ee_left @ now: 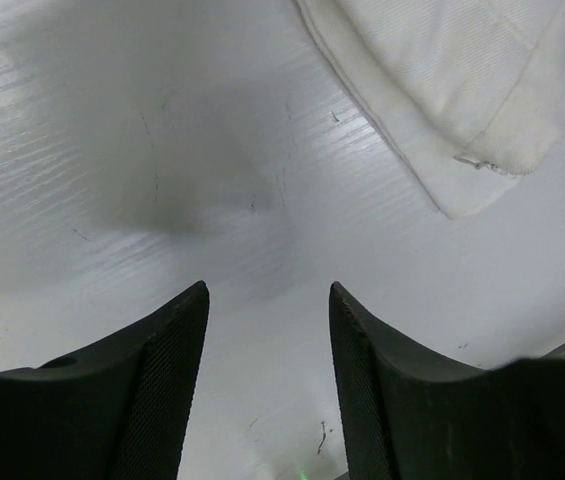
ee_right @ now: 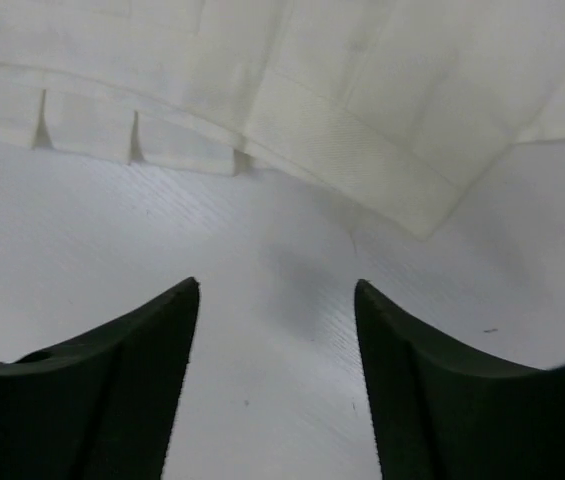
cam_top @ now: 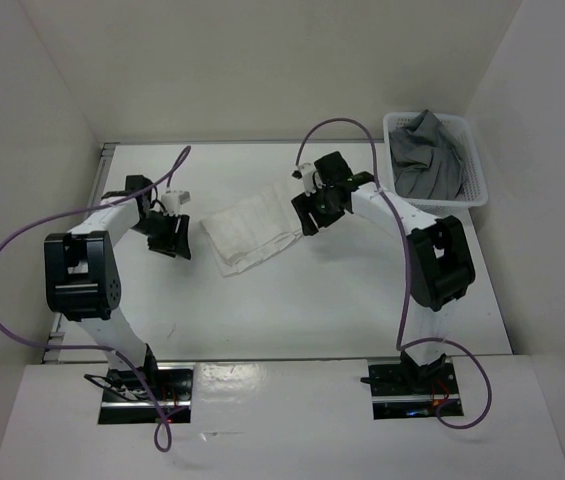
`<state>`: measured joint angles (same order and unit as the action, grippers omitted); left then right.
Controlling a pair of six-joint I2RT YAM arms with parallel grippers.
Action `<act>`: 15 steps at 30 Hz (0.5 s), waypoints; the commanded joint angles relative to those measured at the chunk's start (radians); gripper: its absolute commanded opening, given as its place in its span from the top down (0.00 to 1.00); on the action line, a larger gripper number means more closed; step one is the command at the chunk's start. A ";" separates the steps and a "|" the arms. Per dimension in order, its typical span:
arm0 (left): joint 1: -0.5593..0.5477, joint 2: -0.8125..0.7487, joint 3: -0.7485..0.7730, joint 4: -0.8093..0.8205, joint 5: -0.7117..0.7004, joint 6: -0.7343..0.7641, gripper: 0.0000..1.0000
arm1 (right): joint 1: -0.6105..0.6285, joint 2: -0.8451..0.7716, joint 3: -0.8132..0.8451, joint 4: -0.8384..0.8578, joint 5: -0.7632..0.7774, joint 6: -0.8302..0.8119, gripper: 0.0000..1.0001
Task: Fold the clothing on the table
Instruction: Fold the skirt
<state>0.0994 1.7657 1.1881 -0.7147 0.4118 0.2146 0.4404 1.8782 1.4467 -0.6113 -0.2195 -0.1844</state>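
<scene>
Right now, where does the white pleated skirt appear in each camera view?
Top external: the white pleated skirt lies mid-table, just left of the picture's centre.
Left wrist: the skirt fills the upper right corner.
Right wrist: the skirt spans the top, with pleat notches at upper left.
Shared landmark: the white table beneath it, bare below the skirt in all three views.

The white-and-black jointed left arm (cam_top: 82, 265) reaches toward one o'clock, the matching right arm (cam_top: 442, 260) toward eleven. Both wrists pitch downward, each pair of black jaws standing apart.
</scene>
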 commanded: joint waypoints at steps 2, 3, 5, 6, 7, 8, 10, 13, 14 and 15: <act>0.005 -0.064 -0.016 -0.014 0.007 0.023 0.36 | -0.005 -0.068 0.000 0.074 0.139 0.026 0.22; 0.005 -0.074 -0.016 -0.005 0.016 0.023 0.36 | -0.005 -0.068 0.000 0.085 0.164 0.037 0.20; 0.005 -0.074 -0.006 -0.005 0.016 0.023 0.35 | -0.005 -0.044 0.032 0.105 0.192 0.037 0.19; 0.005 -0.065 -0.005 -0.005 0.016 0.023 0.33 | -0.005 -0.024 0.067 0.105 0.192 0.037 0.19; 0.005 -0.064 0.004 -0.005 0.016 0.023 0.33 | -0.005 -0.004 0.087 0.105 0.192 0.037 0.19; -0.004 -0.055 0.004 -0.005 0.016 0.023 0.33 | -0.005 0.046 0.110 0.105 0.192 0.049 0.19; -0.004 -0.055 0.004 -0.005 0.016 0.023 0.32 | -0.005 0.100 0.185 0.105 0.181 0.060 0.18; -0.004 -0.084 0.004 0.004 -0.010 0.023 0.29 | -0.005 0.211 0.305 0.094 0.158 0.079 0.18; -0.004 -0.084 0.004 0.004 -0.019 0.023 0.27 | -0.005 0.261 0.335 0.094 0.158 0.079 0.18; -0.004 -0.101 0.004 0.004 -0.030 0.023 0.26 | -0.005 0.286 0.401 0.094 0.167 0.079 0.16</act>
<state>0.0994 1.7184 1.1778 -0.7124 0.4000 0.2142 0.4397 2.0979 1.7260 -0.5552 -0.0635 -0.1295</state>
